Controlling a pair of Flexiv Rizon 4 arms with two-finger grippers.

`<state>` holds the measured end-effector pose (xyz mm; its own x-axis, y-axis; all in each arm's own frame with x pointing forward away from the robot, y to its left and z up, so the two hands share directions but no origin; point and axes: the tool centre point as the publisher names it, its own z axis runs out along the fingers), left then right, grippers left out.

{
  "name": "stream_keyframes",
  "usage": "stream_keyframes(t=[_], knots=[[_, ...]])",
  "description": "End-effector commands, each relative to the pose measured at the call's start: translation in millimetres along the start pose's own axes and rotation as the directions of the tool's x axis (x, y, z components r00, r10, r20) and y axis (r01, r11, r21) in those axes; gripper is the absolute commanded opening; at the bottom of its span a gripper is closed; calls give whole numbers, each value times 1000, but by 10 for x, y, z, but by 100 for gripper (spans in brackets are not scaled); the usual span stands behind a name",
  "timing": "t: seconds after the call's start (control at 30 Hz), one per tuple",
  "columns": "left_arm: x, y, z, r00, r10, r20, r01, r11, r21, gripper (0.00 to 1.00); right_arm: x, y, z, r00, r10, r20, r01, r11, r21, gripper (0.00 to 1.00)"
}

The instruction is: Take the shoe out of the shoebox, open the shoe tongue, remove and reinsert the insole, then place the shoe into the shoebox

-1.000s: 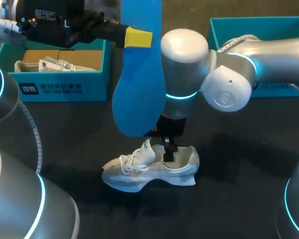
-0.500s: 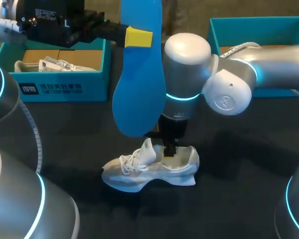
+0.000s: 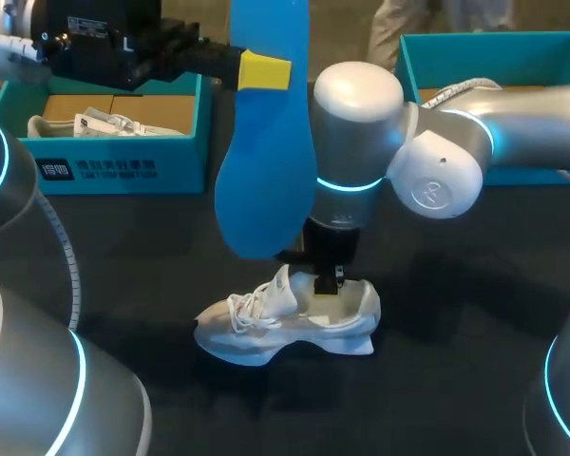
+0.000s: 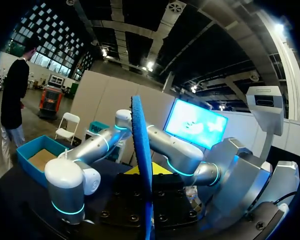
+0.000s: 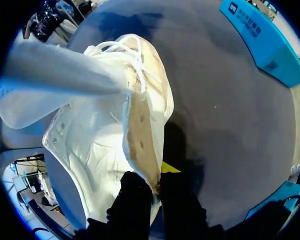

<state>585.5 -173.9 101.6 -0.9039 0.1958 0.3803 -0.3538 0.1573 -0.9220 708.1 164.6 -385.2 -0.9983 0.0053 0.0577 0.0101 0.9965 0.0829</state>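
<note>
Three steps done: the shoe point(image 3: 285, 328) is out of its box and sits on the table point(image 3: 456, 332), near the middle; its tongue stands up from the laces; the insole point(image 3: 266, 171) is out of it.
Two steps left: by my judgement, the insole has to go back in, and then the shoe goes into the shoebox point(image 3: 123, 166).
Shoe: white, resting on its sole, toe to the left and heel to the right, well apart from both boxes.
Right claw point(image 5: 155, 182): down at the heel opening and almost closed, it pinches the thin rim of the shoe's wall from both sides; it seems to be steadying the shoe and holding the opening wide.
Insole: blue, hanging upright in the air above and slightly left of the opening, rounded end lowest, apparently not touching the shoe.
Left claw point(image 3: 264, 71): higher and farther back, closed narrowly on the upper part of the insole; one yellow tip shows on its front face, the other finger is hidden behind.
Shoebox: far left, teal, open, with another white shoe inside.
Second box point(image 3: 413, 66): far right, teal, partly behind the right arm; its contents cannot be seen.
</note>
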Motion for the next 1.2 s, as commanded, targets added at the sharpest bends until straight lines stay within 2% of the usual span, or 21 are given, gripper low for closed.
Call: stream_keyframes(t=[0.03, 0.3, 0.57, 0.8, 0.9, 0.97, 1.17, 1.2], knots=[[-2, -3, 5, 1000, -1, 0, 1, 1000, -2, 0, 39, -15, -138, 1000, 11, 3, -11, 1000, 6, 0], [-2, -3, 5, 1000, -1, 0, 1, 1000, -2, 0, 138, -84, -324, 995, 93, -29, -93, 995, -24, 0], [-2, -3, 5, 1000, -1, 0, 1, 1000, -2, 0, 279, -213, -498, 955, 294, -43, -296, 953, -66, 0], [-2, -3, 5, 1000, -1, 0, 1, 1000, -2, 0, 430, -255, -510, 843, 534, -63, -538, 834, -124, 0], [-2, -3, 5, 1000, -1, 0, 1, 1000, -2, 0, 485, -250, -538, 773, 632, -50, -633, 766, -115, 0], [-2, -3, 5, 1000, -1, 0, 1, 1000, -2, 0, 516, -233, -556, 708, 706, -21, -705, 705, -70, 0], [-2, -3, 5, 1000, -1, 0, 1, 1000, -2, 0, 595, -149, -600, 588, 809, -5, -805, 585, -102, 0], [-2, -3, 5, 1000, -1, 0, 1, 1000, -2, 0, 608, -140, -602, 582, 813, -11, -808, 577, -122, 0]])
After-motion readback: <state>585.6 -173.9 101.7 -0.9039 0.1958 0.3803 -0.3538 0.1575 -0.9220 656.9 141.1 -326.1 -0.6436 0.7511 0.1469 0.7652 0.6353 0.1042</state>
